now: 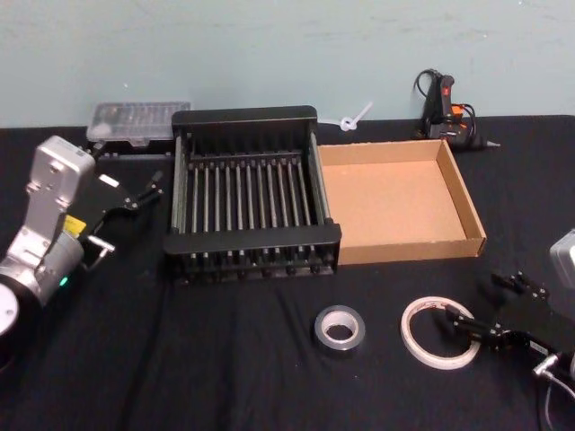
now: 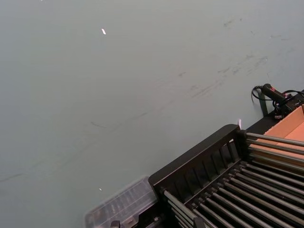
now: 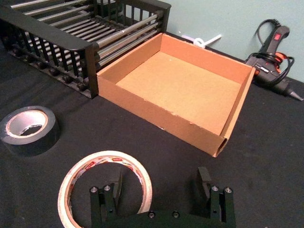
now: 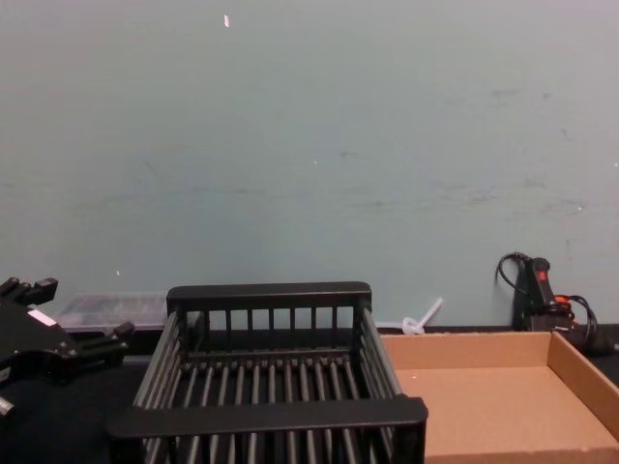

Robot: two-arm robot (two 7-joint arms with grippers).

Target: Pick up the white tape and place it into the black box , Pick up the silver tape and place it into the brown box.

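R gripper (image 3: 161, 183), jaws apart, is straddling near wall of white tape (image 1: 439, 332) flat on table by silver tape (image 1: 340, 327); L gripper (image 1: 135, 195) is idling open; risk: thin ring slipping if grip off-centre.

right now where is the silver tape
In the head view the silver tape lies flat on the black cloth, in front of the black box and left of the white tape.
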